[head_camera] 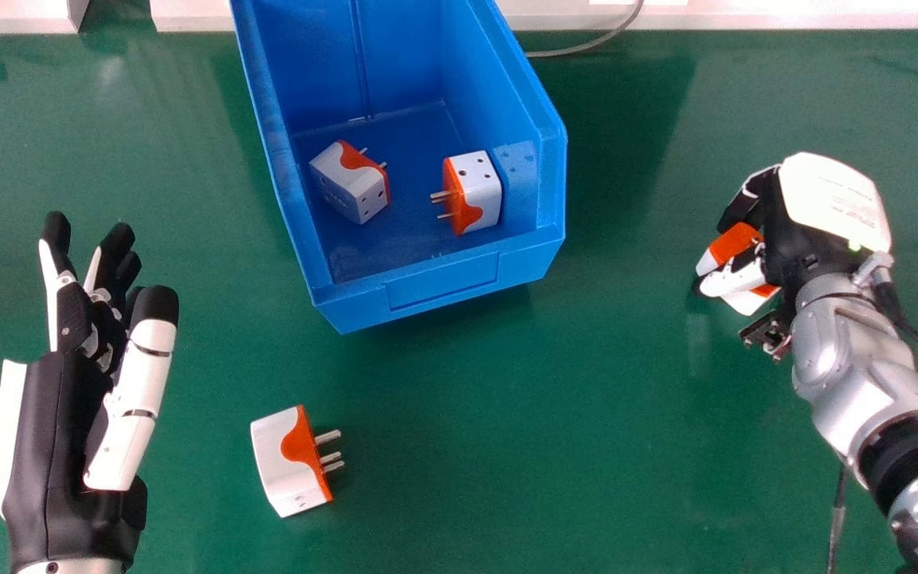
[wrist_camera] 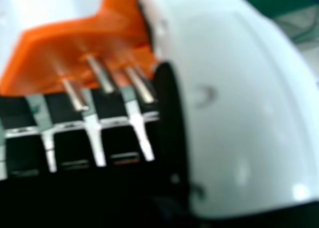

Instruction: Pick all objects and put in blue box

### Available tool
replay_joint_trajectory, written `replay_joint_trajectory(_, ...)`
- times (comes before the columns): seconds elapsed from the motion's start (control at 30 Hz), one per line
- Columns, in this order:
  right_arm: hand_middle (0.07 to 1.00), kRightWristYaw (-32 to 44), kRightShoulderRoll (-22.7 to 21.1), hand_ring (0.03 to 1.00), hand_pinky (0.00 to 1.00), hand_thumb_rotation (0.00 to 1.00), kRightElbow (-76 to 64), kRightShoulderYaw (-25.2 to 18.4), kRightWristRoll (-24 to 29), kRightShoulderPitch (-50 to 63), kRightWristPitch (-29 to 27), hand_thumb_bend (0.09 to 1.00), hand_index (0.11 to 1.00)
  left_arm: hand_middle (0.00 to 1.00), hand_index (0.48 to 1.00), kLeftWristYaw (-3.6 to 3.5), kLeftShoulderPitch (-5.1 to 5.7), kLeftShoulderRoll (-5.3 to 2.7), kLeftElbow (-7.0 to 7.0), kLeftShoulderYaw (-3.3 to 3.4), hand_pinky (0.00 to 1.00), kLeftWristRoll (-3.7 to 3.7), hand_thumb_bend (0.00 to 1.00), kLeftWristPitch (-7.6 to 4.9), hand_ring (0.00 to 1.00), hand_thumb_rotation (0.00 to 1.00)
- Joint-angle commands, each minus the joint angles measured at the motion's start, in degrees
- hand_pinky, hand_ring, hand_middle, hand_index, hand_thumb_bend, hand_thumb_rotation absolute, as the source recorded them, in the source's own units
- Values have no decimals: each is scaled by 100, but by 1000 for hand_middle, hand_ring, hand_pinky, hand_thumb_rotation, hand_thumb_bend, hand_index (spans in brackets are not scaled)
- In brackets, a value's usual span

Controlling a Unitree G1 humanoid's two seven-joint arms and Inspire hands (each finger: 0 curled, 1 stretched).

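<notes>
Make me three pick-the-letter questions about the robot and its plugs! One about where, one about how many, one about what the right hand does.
1. Compared with the blue box, the loose plug is:
A) farther from the robot
B) nearer the robot
C) inside it

2. How many plugs sit in the box?
A) two
B) three
C) none

3. The right hand is:
A) open and empty
B) touching the left hand
C) curled round a plug

Answers:
1 B: it lies on the table before the box's front.
2 A: one sits left, one right.
3 C: its fingers wrap a white-and-orange plug.
</notes>
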Motion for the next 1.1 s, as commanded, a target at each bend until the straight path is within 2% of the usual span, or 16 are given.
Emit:
replay_joint_trajectory(0.0,544,-150,33,476,367,129,-200,-212,200,22,-67,488,490,968,943,8,-10,42,-127,37,969,28,467,-66,973,650)
replay_joint_trajectory(0.1,470,-194,70,388,296,133,-387,-410,446,121,-163,487,487,965,942,15,-20,37,-95,40,955,49,477,-109,967,639)
replay_joint_trajectory(0.3,456,-235,18,377,284,134,-809,-461,502,352,-218,485,485,961,936,24,-36,37,-85,47,945,44,494,-96,963,626)
replay_joint_trajectory(0.47,163,-328,84,133,109,110,-904,-645,637,411,-208,501,470,960,932,16,-51,36,-60,41,947,37,499,-94,960,613)
replay_joint_trajectory(0.53,128,-379,124,102,82,108,-928,-713,682,422,-171,502,469,959,932,28,-44,40,-72,40,946,68,501,-75,959,611)
replay_joint_trajectory(0.63,110,-466,196,83,61,107,-949,-862,788,456,-208,502,469,956,931,65,-38,35,-90,48,929,109,510,-49,954,613)
replay_joint_trajectory(0.7,109,-458,230,80,57,107,-984,-930,858,469,-167,501,469,951,926,66,-39,27,-112,46,924,78,514,-21,950,600)
replay_joint_trajectory(0.8,110,-444,249,80,58,107,-1059,-962,876,494,-85,501,469,954,926,57,-41,38,-119,48,928,70,518,-7,956,597)
replay_joint_trajectory(1.0,115,-509,299,83,60,107,-1237,-1043,910,579,-84,501,469,952,921,76,-95,37,-76,57,920,105,520,-34,951,593)
replay_joint_trajectory(1.07,115,-552,319,84,61,107,-1343,-1099,966,647,-120,501,469,952,920,68,-115,40,-32,62,915,114,522,-91,950,589)
